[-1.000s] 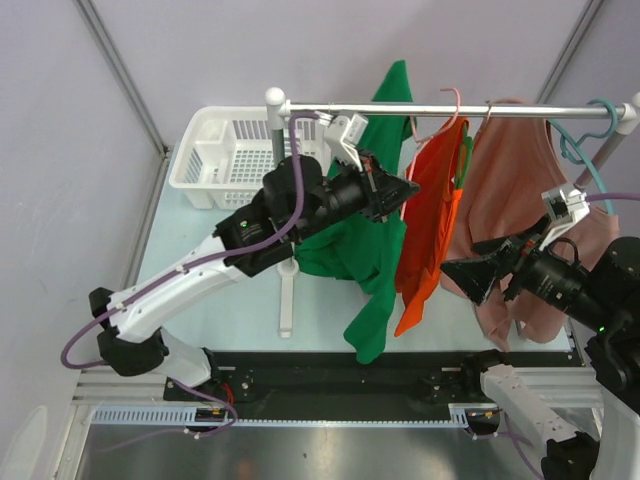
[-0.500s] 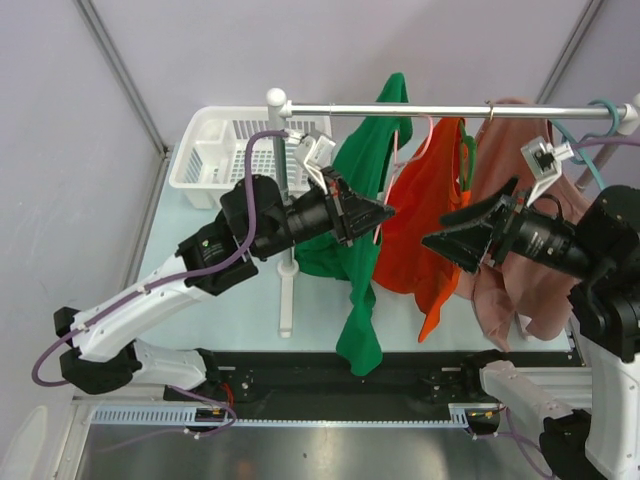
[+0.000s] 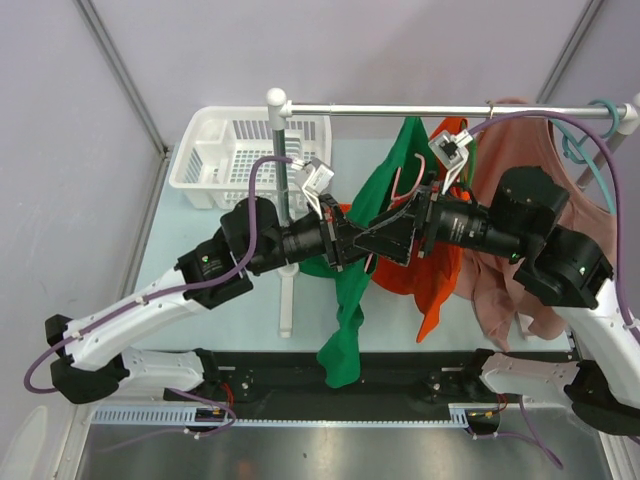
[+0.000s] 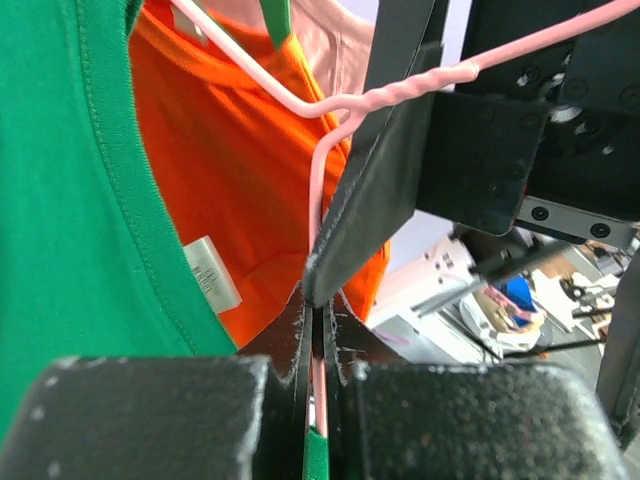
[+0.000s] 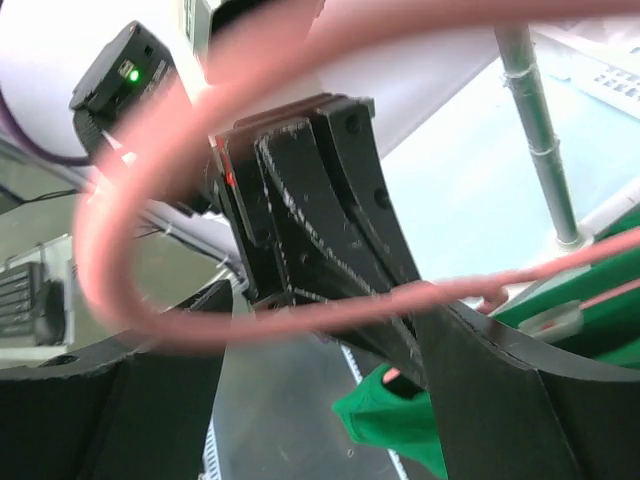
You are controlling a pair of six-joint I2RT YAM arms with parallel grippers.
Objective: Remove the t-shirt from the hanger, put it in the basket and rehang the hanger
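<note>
Pink hanger (image 4: 330, 105) clamped in left tool (image 4: 318, 302), green t-shirt (image 4: 70, 200) just beside.

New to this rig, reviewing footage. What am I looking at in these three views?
Two robot arms work at a pale table. The wide view looks down from above and behind them; the other two come from a camera on each wrist. The left claw is shut on the pink wire hanger that carries the green t-shirt. The right claw is open near the hanger's hook. An orange t-shirt hangs below the metal rail. A white plastic basket sits on the table.
</note>
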